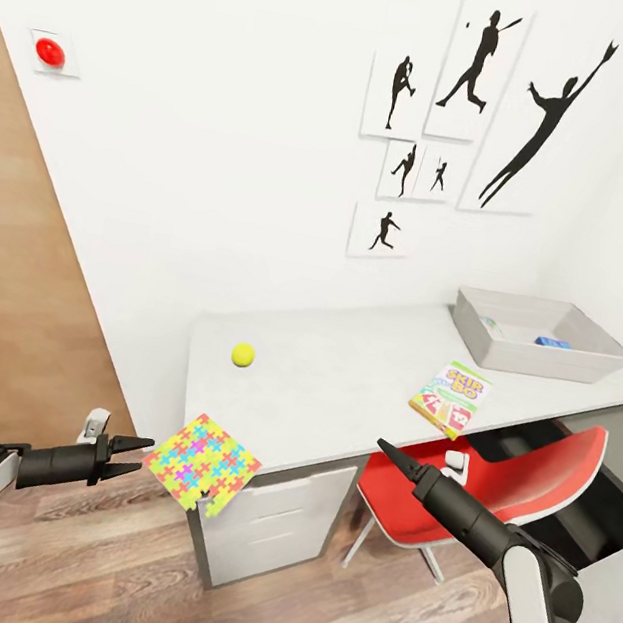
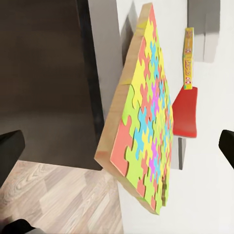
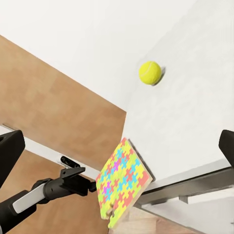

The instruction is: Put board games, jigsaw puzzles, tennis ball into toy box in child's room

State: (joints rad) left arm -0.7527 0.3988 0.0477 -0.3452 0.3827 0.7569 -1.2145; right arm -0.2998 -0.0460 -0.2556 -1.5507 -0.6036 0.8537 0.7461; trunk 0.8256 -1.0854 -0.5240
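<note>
A jigsaw puzzle (image 1: 202,463) (image 2: 146,126) (image 3: 122,183) lies on the near left corner of the table (image 1: 343,367), overhanging its edge. My left gripper (image 1: 145,456) is open just left of the puzzle, level with it and not touching. The tennis ball (image 1: 243,354) (image 3: 150,72) rests further back on the table. The Skip-Bo board game (image 1: 450,398) lies near the front edge. At the far right stands the toy box (image 1: 507,356), holding a small blue board game (image 1: 553,342) and another box (image 1: 489,326). My right gripper (image 1: 391,457) hovers open in front of the table.
A red chair (image 1: 527,479) is tucked under the table to the right, close behind my right arm. White drawers (image 1: 265,527) sit under the table's left end. A wooden panel (image 1: 19,303) lines the wall on the left. Wood floor lies in front.
</note>
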